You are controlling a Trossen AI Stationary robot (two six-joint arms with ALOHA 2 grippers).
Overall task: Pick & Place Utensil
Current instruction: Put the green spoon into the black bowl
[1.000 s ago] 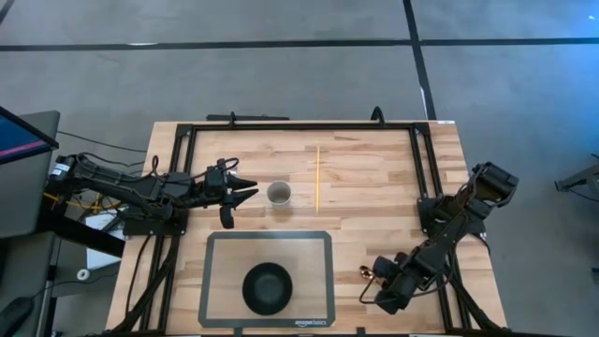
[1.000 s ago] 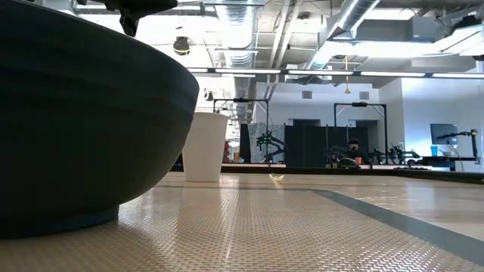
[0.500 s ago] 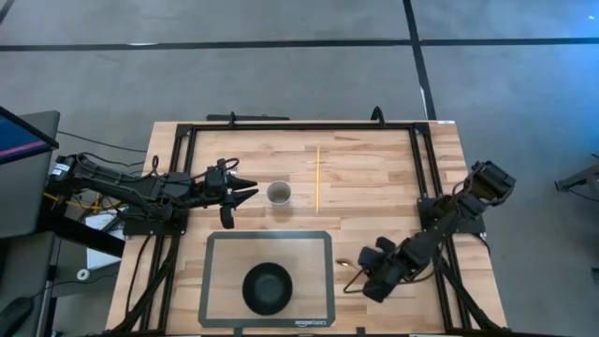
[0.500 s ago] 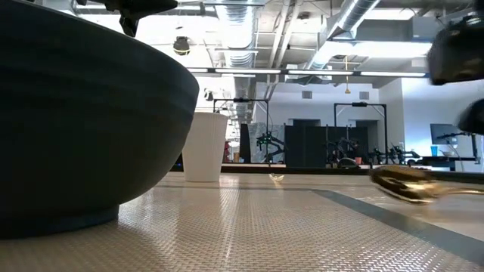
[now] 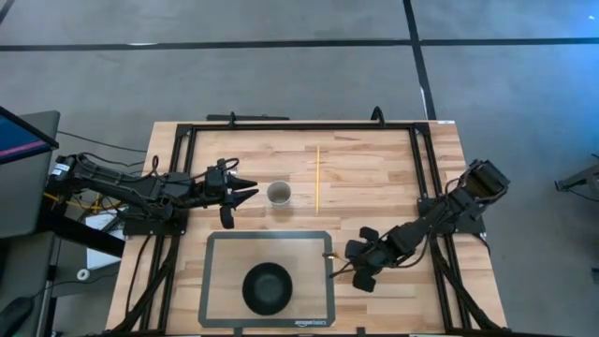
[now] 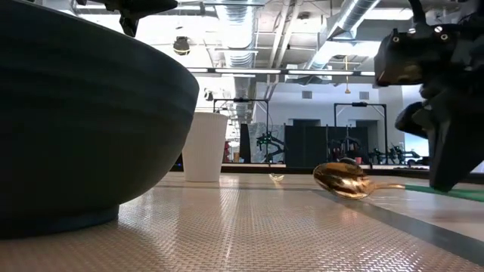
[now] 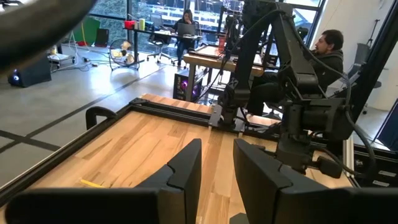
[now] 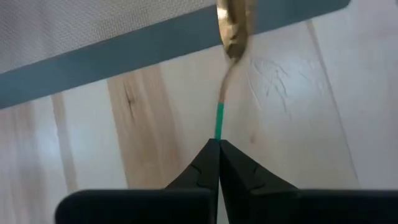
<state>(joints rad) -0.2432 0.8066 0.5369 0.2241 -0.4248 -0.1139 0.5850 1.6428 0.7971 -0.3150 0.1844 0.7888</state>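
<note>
My left gripper [image 5: 245,194] waits left of centre, fingers apart, empty, beside the cup [image 5: 278,194]. Black bowl [image 5: 268,287] sits lower centre on the mat [image 5: 219,245]. My right gripper [image 5: 348,273] is clamped on the spoon [image 5: 328,254] – handle end pinched so its bowl leads over the mat's right edge.

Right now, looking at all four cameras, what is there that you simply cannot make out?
- Inside of the black bowl: low view shows only its outer wall, cut off by the picture's edge.
- Inside of the white cup: too small in the high view.
- Gold spoon: its bowl runs off the right wrist view's edge; the right tool covers the handle's end.
- Left tool: whatever lies under it is hidden.
</note>
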